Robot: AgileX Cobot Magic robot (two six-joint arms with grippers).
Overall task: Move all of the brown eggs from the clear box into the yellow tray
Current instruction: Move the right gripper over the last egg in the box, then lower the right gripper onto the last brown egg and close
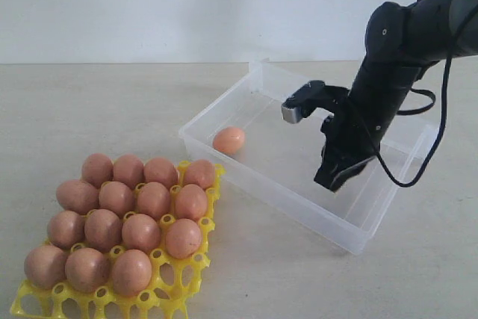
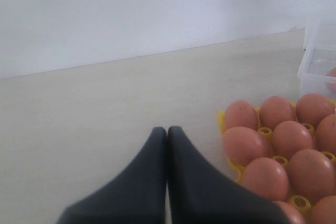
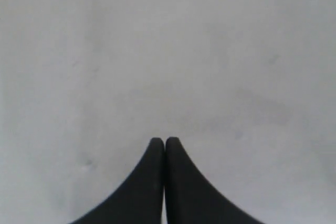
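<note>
- The black right claw (image 3: 165, 141), its two tips pressed together and holding nothing, hangs inside the shallow transparent plastic clear box (image 1: 276, 196), over its bare floor.
- One smooth oval brown egg (image 1: 228, 140) lies in the clear box close to its left corner, well apart from the right claw.
- The black left claw (image 2: 167, 129), likewise pressed together and empty, is above the pale counter (image 2: 94, 114).
- Fifteen brown eggs (image 1: 141, 231) sit in the bright yellow tray (image 1: 179, 285), just beside the clear box.
</note>
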